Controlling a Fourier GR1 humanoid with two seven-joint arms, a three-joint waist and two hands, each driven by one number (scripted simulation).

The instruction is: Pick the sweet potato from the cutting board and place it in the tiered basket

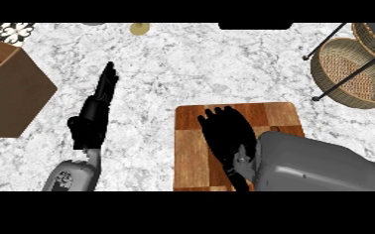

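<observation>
Counter: white-grey marble top (190, 64), brown box-like block (22, 94) at left edge.
Cutting board: wooden cutting board (192, 148), lower centre, checkered planks.
Right hand: right hand (228, 134) lies over the cutting board, palm down, fingers spread toward the far edge; can't tell whether it grips anything.
Sweet potato: not visible, hidden under the hand if on the board at all.
Left hand: left hand (99, 106) straight-fingered, open, over bare counter left of the board, holding nothing.
Basket: tiered basket (348, 72), woven, black wire legs, upper right, well apart from the board.
</observation>
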